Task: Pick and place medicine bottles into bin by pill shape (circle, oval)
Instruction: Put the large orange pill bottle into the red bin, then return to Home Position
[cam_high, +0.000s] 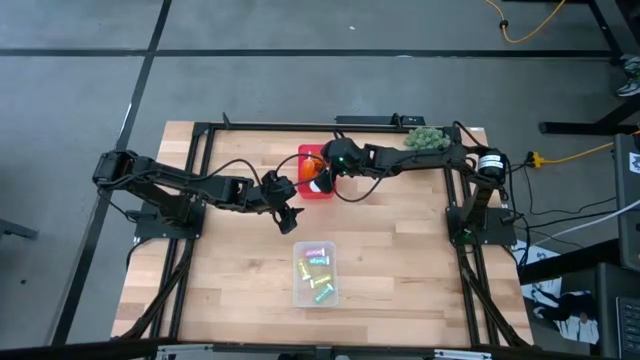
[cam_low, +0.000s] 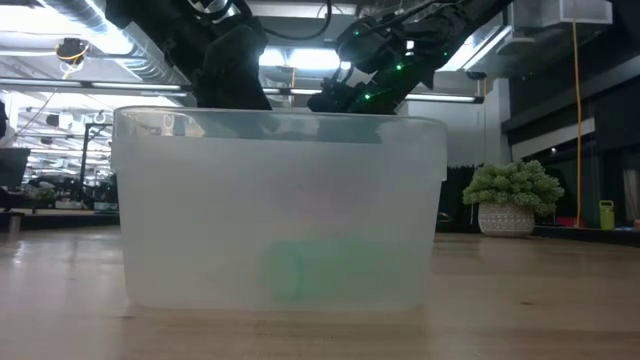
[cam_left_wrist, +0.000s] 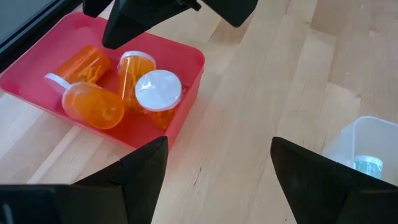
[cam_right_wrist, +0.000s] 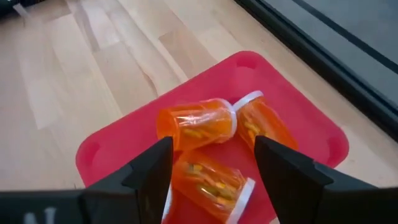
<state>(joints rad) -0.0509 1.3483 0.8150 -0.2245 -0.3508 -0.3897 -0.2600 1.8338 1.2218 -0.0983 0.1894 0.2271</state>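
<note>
Orange medicine bottles (cam_right_wrist: 196, 124) with white caps are seen lying in a red tray (cam_left_wrist: 186, 93) near the far middle of the wooden tabletop (cam_high: 400, 260). At least three bottles can be counted in the tray, and they are touching one another. One of them is turned so that its round white cap (cam_left_wrist: 158, 90) is shown.

The right tool (cam_right_wrist: 211, 171) is held just above the tray, over the bottles. Its two dark fingers are spread apart, and nothing is gripped between them. One bottle is seen in the gap below them.

The left tool (cam_left_wrist: 217, 168) is held just beside the tray, over bare wood. Its fingers are opened wide, and nothing is held in them.

A clear bin (cam_high: 316, 273) is set nearer the front of the tabletop, well apart from the tray. Small green, pink and yellow bottles (cam_high: 316, 268) are lying inside it.

A green spiky plant (cam_low: 512, 185) in a pot is placed at the far right corner.
</note>
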